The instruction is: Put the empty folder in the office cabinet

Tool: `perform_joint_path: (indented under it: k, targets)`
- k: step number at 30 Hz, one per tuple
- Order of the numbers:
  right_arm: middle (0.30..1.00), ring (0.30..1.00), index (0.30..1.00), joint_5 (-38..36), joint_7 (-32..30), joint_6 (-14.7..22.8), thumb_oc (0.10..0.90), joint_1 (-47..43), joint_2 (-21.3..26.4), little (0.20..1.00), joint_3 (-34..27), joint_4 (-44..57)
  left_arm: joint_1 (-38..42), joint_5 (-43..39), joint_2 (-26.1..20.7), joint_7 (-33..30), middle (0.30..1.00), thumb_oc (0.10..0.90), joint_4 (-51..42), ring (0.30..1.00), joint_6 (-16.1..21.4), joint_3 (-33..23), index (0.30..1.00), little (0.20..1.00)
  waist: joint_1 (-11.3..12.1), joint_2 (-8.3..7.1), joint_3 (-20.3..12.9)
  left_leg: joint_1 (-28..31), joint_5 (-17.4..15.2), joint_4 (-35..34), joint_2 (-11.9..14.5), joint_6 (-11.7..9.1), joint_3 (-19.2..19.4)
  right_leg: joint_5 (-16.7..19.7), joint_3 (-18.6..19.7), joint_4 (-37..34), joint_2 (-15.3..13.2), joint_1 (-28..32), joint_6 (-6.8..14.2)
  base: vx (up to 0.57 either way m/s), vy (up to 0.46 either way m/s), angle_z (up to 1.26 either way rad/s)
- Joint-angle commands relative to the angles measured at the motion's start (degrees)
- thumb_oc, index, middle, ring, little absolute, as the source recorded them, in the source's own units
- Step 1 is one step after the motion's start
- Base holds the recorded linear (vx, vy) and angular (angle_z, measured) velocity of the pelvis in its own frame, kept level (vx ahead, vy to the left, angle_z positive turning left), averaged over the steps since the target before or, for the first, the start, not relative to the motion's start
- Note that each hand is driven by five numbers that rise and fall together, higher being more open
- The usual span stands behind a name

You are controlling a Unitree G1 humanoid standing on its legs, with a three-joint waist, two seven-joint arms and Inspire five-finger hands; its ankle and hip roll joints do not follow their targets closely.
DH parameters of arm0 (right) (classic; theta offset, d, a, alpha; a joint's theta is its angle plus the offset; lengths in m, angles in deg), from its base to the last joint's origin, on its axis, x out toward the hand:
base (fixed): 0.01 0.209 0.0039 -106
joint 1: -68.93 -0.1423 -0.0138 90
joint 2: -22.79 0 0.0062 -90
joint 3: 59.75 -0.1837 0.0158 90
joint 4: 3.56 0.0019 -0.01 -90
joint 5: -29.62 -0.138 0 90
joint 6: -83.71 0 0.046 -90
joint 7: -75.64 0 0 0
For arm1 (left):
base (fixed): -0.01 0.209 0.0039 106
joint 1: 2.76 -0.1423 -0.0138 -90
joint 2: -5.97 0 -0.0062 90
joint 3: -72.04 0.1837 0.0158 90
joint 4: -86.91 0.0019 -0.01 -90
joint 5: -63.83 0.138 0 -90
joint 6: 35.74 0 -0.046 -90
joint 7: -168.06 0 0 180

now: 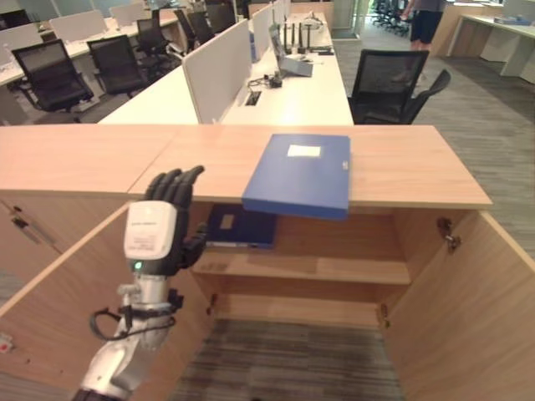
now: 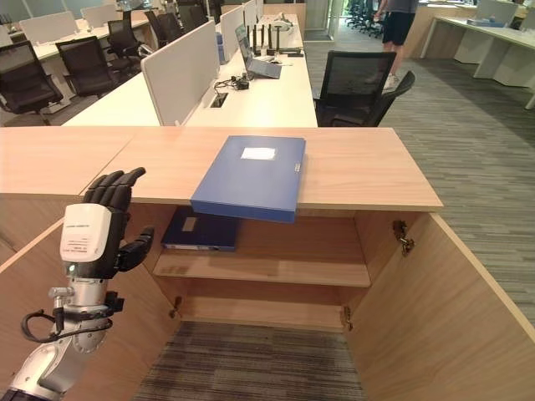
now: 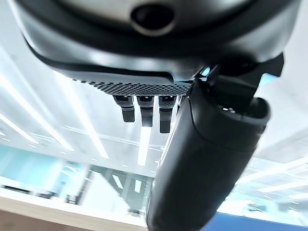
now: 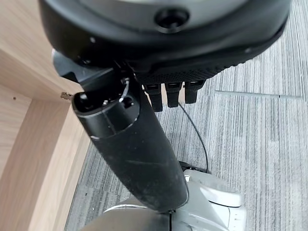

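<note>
Two blue folders appear in the head views. We see the larger folder point(image 1: 299, 174) lying flat on the cabinet's top surface point(image 1: 100, 154), label side up, with its near edge jutting out past the front edge of the surface, above the open compartment. A second folder point(image 1: 241, 225), darker blue, lies flat on the shelf point(image 1: 309, 267) inside the cabinet point(image 2: 393, 276), at the shelf's left end, just below and to the left of the overhanging one. Both cabinet doors stand open, the left door point(image 1: 58, 292) swung toward us beside the left arm and the right door point(image 1: 468, 309) swung out on the other side.

We find the left hand point(image 1: 159, 224) raised in front of the open compartment, to the left of both folders and touching neither. Its back faces us, its fingers point(image 1: 177, 184) point upward, loosely bent, and it holds nothing; the left wrist view confirms this, with only ceiling lights past the fingers.

We see the right hand point(image 4: 144, 67) in its wrist view, hanging beside the right door over grey carpet point(image 4: 260, 125). Its fingers are relaxed and apart, gripping nothing.

Behind the cabinet stand white desks point(image 1: 292, 92) with dividers, and black office chairs point(image 1: 389, 83). A person point(image 1: 425, 23) stands at the far end of the room.
</note>
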Motion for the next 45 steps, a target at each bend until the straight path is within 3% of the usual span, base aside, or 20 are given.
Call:
perform_joint_path:
  k: [1, 6, 30, 45]
  targets:
    - [0.9, 0.9, 0.9, -1.1, -0.6, 0.9, 0.8, -4.7, 1.8, 0.9, 0.7, 0.5, 11.9, -2.5, -2.3, -0.7, 0.9, 0.8, -3.4, 0.9, 2.9, -1.6, 0.9, 0.9, -1.0, -1.21, 2.9, 5.0, -8.8, 0.1, -2.1, -0.1, -0.2, -6.6, -0.4, 0.5, 1.3, 3.1, 1.2, 0.0, 0.006, -0.04]
    - [0.9, 0.9, 0.9, -1.5, -1.9, 1.2, 0.8, -4.4, 1.8, 0.9, 0.5, 1.0, 18.6, -2.5, -2.4, 0.2, 0.9, 0.8, 1.7, 0.9, 2.0, 3.9, 0.9, 0.9, -2.9, -0.46, 2.7, 5.1, -8.8, 0.1, -2.1, -0.2, 0.4, -6.6, 0.1, 0.6, 1.3, 2.7, 1.1, 0.01, 0.003, -0.14]
    - [0.9, 0.9, 0.9, -6.1, -2.8, 1.7, 0.8, -4.1, 2.6, 0.9, -1.3, 0.6, 37.0, 1.2, -2.0, 2.6, 0.9, 0.8, 17.8, 0.9, -2.2, 17.1, 0.9, 0.9, -6.6, -0.03, 2.1, 6.3, -9.7, 0.1, -2.2, 0.0, 2.5, -6.4, 2.0, 0.8, 1.2, 2.5, 1.6, 0.0, 0.005, -0.04]
    - [0.9, 0.9, 0.9, -7.0, -2.9, 2.0, 0.8, -4.6, 3.0, 0.9, -1.3, 0.8, 41.6, 0.7, 1.0, 2.9, 0.9, 0.8, 26.5, 0.9, -4.5, 20.4, 0.9, 0.9, -7.6, -0.29, 2.4, 6.7, -9.8, 0.1, -2.1, 0.0, 3.1, -6.5, 2.5, 1.1, 1.3, 2.3, 1.7, 0.0, 0.002, -0.02]
